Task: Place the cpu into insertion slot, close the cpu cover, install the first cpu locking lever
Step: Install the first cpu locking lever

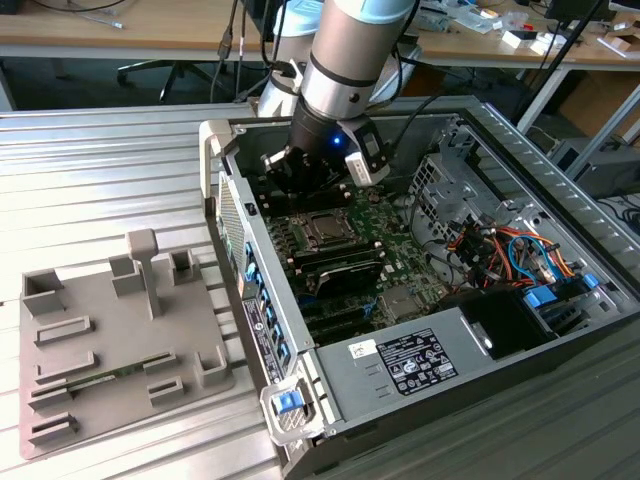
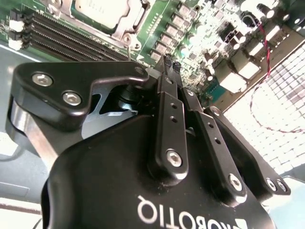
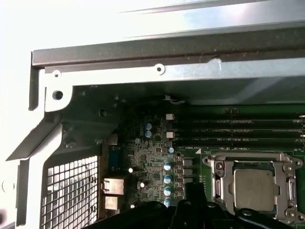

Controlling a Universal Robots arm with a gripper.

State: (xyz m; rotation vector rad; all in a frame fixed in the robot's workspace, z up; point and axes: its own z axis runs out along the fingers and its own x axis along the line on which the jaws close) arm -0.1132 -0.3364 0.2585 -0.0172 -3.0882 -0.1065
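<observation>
Open computer case [image 1: 440, 330] lying on its side on a ribbed metal table [image 1: 100, 180], with the arm reaching in from above. The gripper [image 2: 170, 64] hangs over the motherboard [image 1: 400, 250] near the case's rear wall, beside the socket area rather than over it. In the second wrist view its fingers [image 2: 167, 114] stand pressed together at the tips with nothing between them.

The cpu [image 3: 254, 189] lies in the insertion slot [image 1: 322, 231], its silvery top face showing through the square cut-out of the cpu cover [image 3: 282, 188], which lies flat around it. Whether a locking lever is latched cannot be told.

Around the socket: long black memory slots [image 3: 238, 130] run between it and the case wall; a row of blue-topped capacitors [image 3: 167, 179] stands beside it, on the gripper's side; a perforated rear grille [image 3: 71, 191] is nearby. Orange and blue cables [image 1: 510, 250] crowd the exterior view's right. A grey parts fixture [image 1: 110, 340] rests on the table at the exterior view's left, close beside the case.
</observation>
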